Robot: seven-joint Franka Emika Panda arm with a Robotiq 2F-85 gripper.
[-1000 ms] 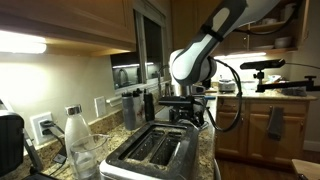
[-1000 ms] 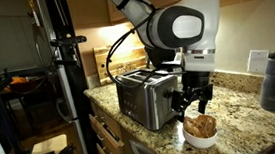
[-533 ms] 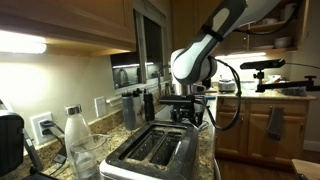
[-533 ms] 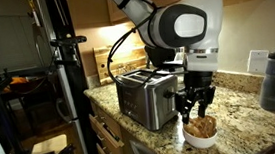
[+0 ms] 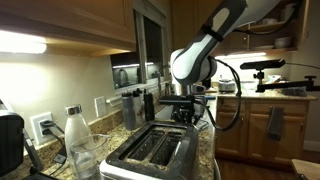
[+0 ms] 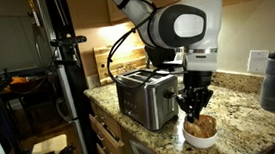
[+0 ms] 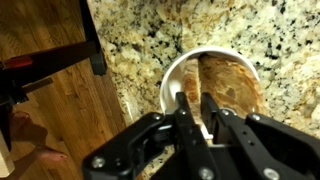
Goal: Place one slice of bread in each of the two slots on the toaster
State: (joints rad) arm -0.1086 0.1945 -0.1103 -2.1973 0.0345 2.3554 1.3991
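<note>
Lower now, the gripper (image 6: 197, 110) has dropped into the bowl (image 7: 165, 82). Its fingers (image 7: 185, 110) pinch the edge of a bread slice (image 7: 232, 85) between them.

Counter (image 6: 242, 106): we see speckled granite.
Cabinets (image 5: 60, 18): we see brown wood, above and below.
Light (image 5: 18, 42): we note a bright strip under the upper cabinets.
Wall (image 5: 88, 88): we spot white outlets (image 5: 44, 125).
Floor (image 7: 60, 100): we see wood planks.

One toaster (image 6: 144, 96), two slots (image 5: 142, 148), one white bowl (image 7: 170, 75) of bread slices (image 7: 232, 85), count unclear, one glass bottle (image 5: 76, 135)
</note>
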